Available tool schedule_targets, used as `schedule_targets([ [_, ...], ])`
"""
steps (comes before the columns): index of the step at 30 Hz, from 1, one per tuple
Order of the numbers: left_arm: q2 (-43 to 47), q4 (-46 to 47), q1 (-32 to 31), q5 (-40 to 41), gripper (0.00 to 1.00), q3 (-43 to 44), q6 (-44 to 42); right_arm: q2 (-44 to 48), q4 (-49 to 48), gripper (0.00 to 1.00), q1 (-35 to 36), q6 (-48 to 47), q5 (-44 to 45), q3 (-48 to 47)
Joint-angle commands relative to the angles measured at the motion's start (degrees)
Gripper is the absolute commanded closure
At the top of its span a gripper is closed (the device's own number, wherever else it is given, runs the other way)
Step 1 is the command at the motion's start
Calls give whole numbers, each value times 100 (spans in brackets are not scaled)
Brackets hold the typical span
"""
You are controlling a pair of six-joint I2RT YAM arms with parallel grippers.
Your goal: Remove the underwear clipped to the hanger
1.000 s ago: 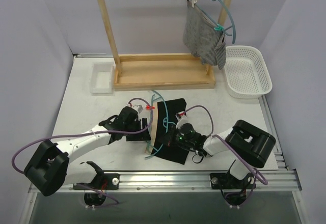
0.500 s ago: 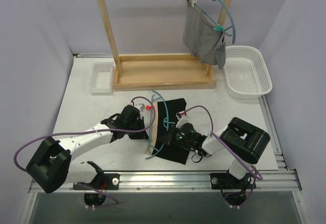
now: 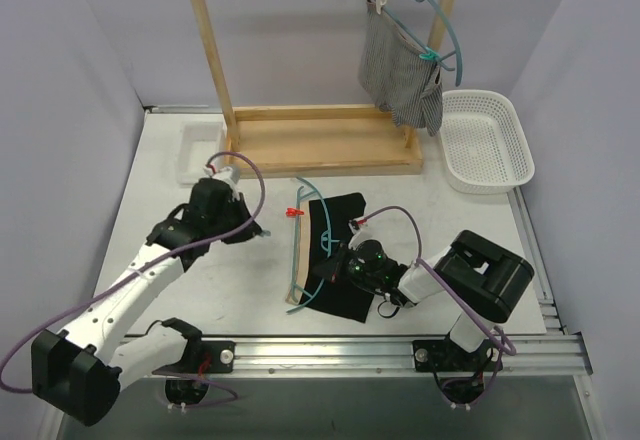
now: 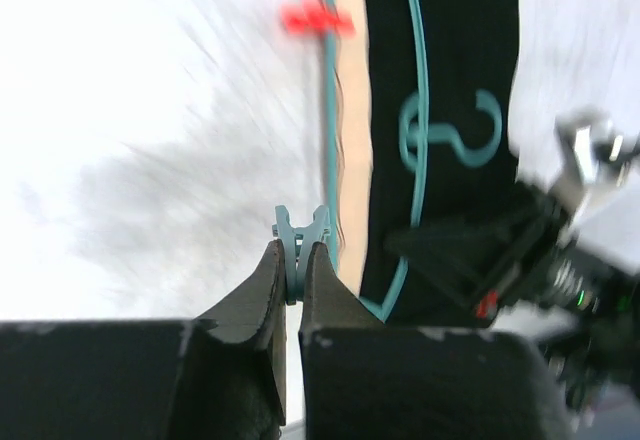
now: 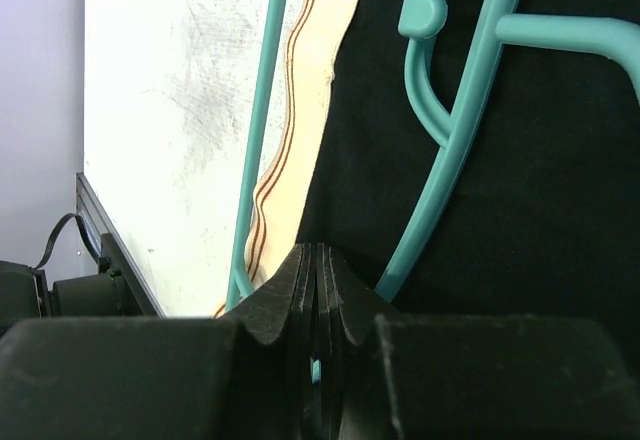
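- The small white tray (image 3: 200, 152) sits at the far left of the worktop (image 3: 455, 222), just beside the base of the wooden rack (image 3: 320, 140).
- On my left wrist feed, the left end effector (image 4: 296, 252) has its fingers clamped on a small teal clip (image 4: 300, 228). It holds the clip above bare worktop, left of the cloth and clear of it.
- A red clip (image 3: 293, 212) is near the far end of the lower hanger (image 5: 470, 80), on its straight bar.
- The lower hanger lies flat on the worktop on top of the black pair (image 3: 345, 208). Its hook rests on the black cloth.
- The black pair is spread on the worktop between the two arms. Its tan waistband (image 5: 305, 110) runs along the left edge, right beside the hanger's bar.
- On the right wrist feed, the right end effector (image 5: 318, 260) has its fingers pressed together at the near end of the lower hanger. I see a sliver of teal between them, so I read it as pinching the hanger.
- The grey striped pair (image 3: 395, 75) hangs from the upper hanger (image 3: 452, 28) on the right post of the rack, clipped at both ends of its waistband.
- The white basket (image 3: 490, 185) stands at the far right, just beside the rack and below the grey pair's hem.
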State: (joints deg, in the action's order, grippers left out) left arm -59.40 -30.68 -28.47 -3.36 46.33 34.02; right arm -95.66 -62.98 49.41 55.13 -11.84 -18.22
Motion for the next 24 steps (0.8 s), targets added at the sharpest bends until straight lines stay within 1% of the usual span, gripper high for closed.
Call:
schedule_targets([
  [1, -254, -53, 841, 334, 98, 824, -211, 56, 357, 100, -45, -213, 59, 29],
  [2, -405, 8, 1034, 527, 98, 991, -246, 30, 348, 100, -45, -222, 24, 3],
  [3, -528, 261, 1524, 607, 98, 1193, -238, 30, 339, 100, -54, -248, 6, -6],
  [4, -668, 551, 1755, 538, 98, 1177, -194, 38, 348, 100, -45, -266, -12, -32],
  [6, -731, 1192, 2308, -58, 98, 1081, 199, 73, 365, 100, -45, -293, -29, -68],
  [7, -853, 1831, 2763, -173, 97, 1011, 358, 117, 383, 100, -54, -310, -29, -94],
  [9, -1108, 2213, 3109, -174, 97, 1123, 587, 144, 392, 100, -54, -354, -55, -112],
  [10, -1466, 2319, 3267, -26, 97, 1411, 640, 170, 392, 100, -45, -363, -56, -112],
  [12, -1828, 2556, 3409, -33, 97, 1668, 667, 179, 383, 100, -45, -389, -64, -112],
  [13, -2126, 2871, 3453, -103, 98, 1765, 720, 170, 366, 100, -54, -407, -73, -112],
  [15, -2417, 3250, 3532, -165, 98, 2046, 764, 109, 295, 100, -54, -407, -100, -112],
  [20, -3639, 3225, 3576, -113, 97, 3082, 755, -199, -3, 100, -54, -363, -196, -164],
  [22, -4061, 3235, 3603, -148, 97, 3285, 764, -304, -100, 100, -45, -354, -240, -173],
  [23, -4175, 3269, 3611, -252, 83, 3460, 764, -322, -109, 100, -54, -354, -232, -182],
  [24, -4324, 3322, 3612, -288, 75, 3514, 712, -331, -118, 100, -45, -354, -223, -173],
])
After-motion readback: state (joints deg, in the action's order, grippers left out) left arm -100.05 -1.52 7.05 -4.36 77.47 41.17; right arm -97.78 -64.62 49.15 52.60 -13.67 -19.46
